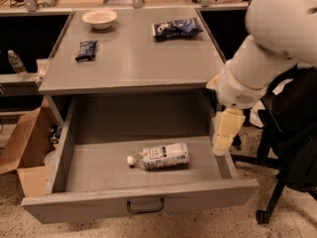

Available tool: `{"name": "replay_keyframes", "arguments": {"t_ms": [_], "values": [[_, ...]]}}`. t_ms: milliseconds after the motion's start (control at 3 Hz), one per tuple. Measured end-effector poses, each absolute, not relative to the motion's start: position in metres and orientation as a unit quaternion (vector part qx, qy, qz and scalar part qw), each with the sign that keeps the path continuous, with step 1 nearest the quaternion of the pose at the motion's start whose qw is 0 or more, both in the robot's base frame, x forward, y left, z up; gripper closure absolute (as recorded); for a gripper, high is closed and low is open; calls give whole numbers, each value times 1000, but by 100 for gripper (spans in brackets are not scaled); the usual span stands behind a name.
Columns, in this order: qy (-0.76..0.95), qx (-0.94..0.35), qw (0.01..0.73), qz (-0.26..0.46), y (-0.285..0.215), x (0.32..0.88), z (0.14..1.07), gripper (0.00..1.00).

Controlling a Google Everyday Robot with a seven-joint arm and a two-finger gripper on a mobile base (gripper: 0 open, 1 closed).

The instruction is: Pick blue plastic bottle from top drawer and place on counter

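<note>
Inventory, counted:
- One top drawer (74, 209), pulled fully open, with one black bar handle (145, 206) on the front panel.
- One blue plastic bottle (161, 156) (white cap, white and dark-blue label).
- One counter (133, 58), carrying one white bowl (99, 18) at the rear left and two dark snack packets: the small packet (86, 50) at the left and the larger packet (177, 28) at the rear right.
- One gripper (223, 138) on one white arm (267, 48).
- One cardboard box (22, 152) on the floor at the left, and one small clear bottle (16, 62) on the ledge above it.
- One black chair (292, 148) at the right.

Position of the bottle: on its side on the drawer floor, roughly mid-width and toward the front, cap pointing left.

Position of the gripper: hanging downward at the right side of the drawer, over the right drawer wall and below the counter edge. Located to the right of the bottle's base end, near but apart, no contact. Carrying nothing. Apart or together: apart.
</note>
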State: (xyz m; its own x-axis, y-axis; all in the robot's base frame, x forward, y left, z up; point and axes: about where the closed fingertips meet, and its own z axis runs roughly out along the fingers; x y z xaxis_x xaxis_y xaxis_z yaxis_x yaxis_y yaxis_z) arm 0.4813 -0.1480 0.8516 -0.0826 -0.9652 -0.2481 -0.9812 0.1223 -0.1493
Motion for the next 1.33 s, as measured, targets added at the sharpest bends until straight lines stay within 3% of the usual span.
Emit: {"name": "replay_keyframes", "arguments": {"t_ms": [1333], "values": [[742, -646, 144, 102, -66, 509, 719, 0]]}}
